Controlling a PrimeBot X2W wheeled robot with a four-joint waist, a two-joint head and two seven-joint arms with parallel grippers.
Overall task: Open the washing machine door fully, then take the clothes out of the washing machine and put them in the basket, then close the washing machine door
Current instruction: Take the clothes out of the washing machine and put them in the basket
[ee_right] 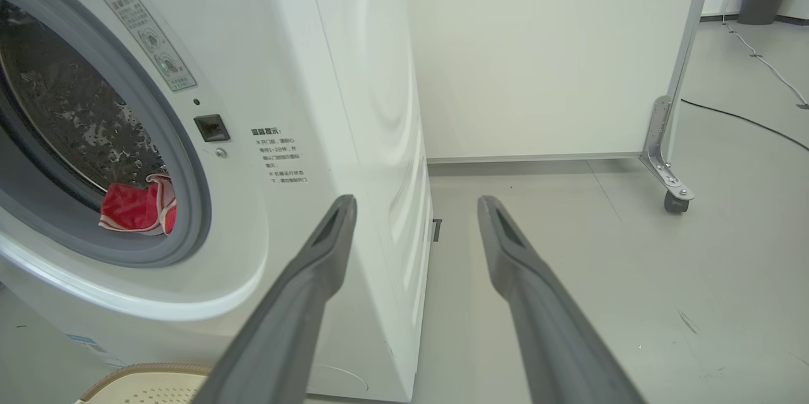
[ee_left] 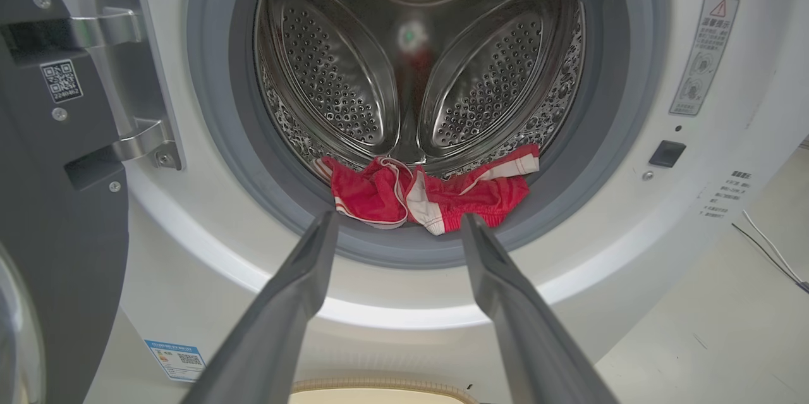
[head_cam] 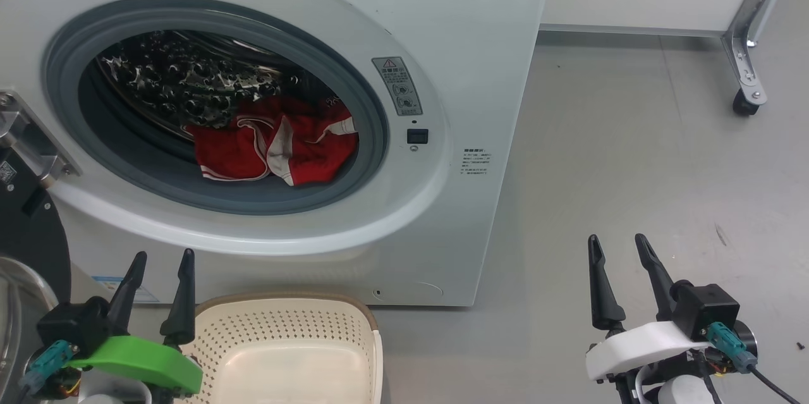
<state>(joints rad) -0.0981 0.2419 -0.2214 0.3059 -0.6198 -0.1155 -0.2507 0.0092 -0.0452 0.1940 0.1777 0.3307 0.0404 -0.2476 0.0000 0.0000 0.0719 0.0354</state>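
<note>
Red clothes [head_cam: 272,145] with white trim lie bunched inside the washer [head_cam: 480,75], at the bottom front of its steel drum [ee_left: 411,75]. Their lower edge rests against the grey seal [head_cam: 373,138] that rings the washer's opening.

The door [ee_left: 63,233] stands swung wide off the washer's left side. It hangs from a metal hinge [ee_left: 133,75], with its dark inner face turned outward. The basket [head_cam: 284,334] sits just in front of the washer, below the opening, its bare cream bottom showing.

The left gripper [head_cam: 164,254] hovers before the washer's lower left front, near the basket's left rim. Its fingers are spread and hold nothing. In the left wrist view they point at the washer's opening and frame the clothes without touching them.

The right gripper [head_cam: 616,238] hangs off the washer's right front corner, over grey floor [head_cam: 632,170]. Its fingers are spread too and hold nothing.

On the washer's front, right of the opening, are a warning label [head_cam: 397,85] and a small black latch slot [head_cam: 417,136] below it. Beyond the washer's right side, a metal leg with a caster [head_cam: 749,91] stands on the floor.
</note>
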